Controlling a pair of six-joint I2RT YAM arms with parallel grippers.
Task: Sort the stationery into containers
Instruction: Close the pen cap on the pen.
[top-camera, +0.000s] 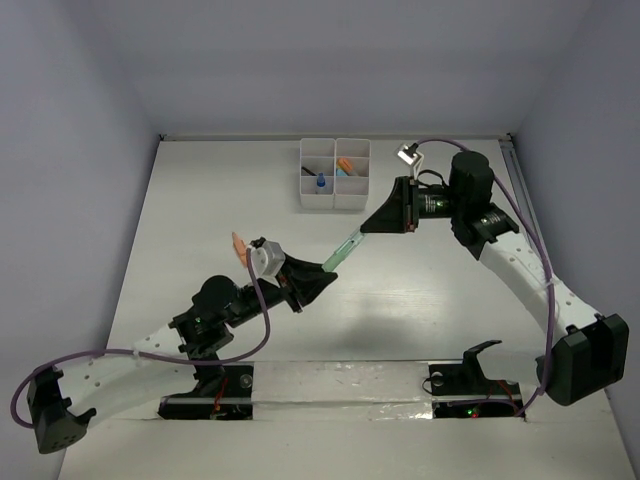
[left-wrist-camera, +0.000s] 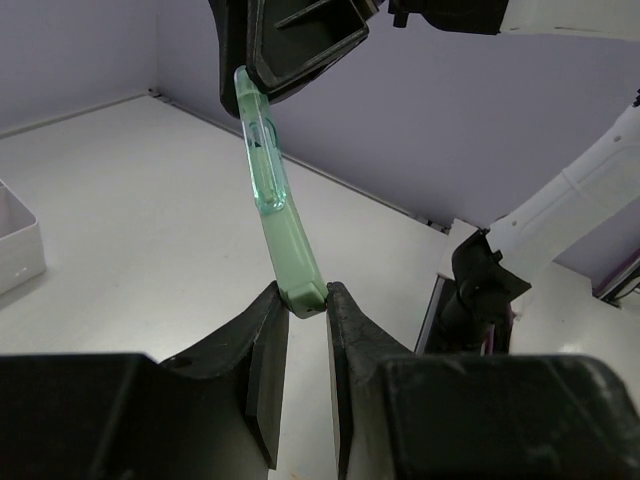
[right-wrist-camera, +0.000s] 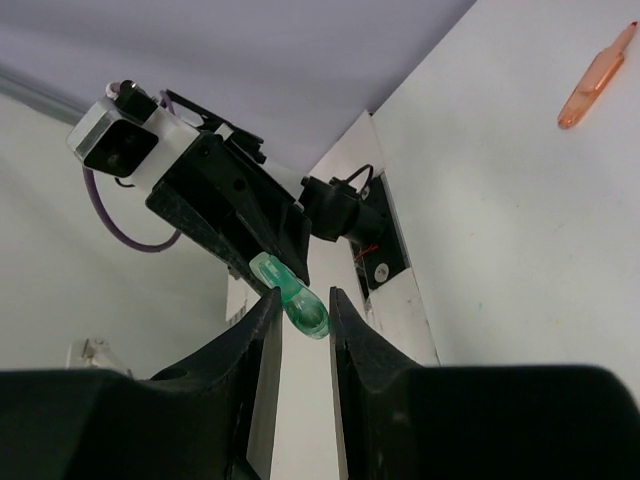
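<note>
Green pen (top-camera: 345, 250) held in mid-air between both claws, over the middle of the counter (top-camera: 420, 300).

The left claw (left-wrist-camera: 305, 300) is closed narrowly on the pen's opaque end, and the right claw (right-wrist-camera: 303, 305) pinches its clear end, so the pen slants up from left to right. Beyond it, near the far edge, stands a white divided box (top-camera: 334, 203). Its left column holds a small blue piece (top-camera: 320, 183) with a dark item (top-camera: 327, 171) just behind it (too small to name). Its right column holds orange pieces (top-camera: 346, 163). An orange pen (top-camera: 238, 244) lies on the counter just left of the left claw, well apart from the box.
</note>
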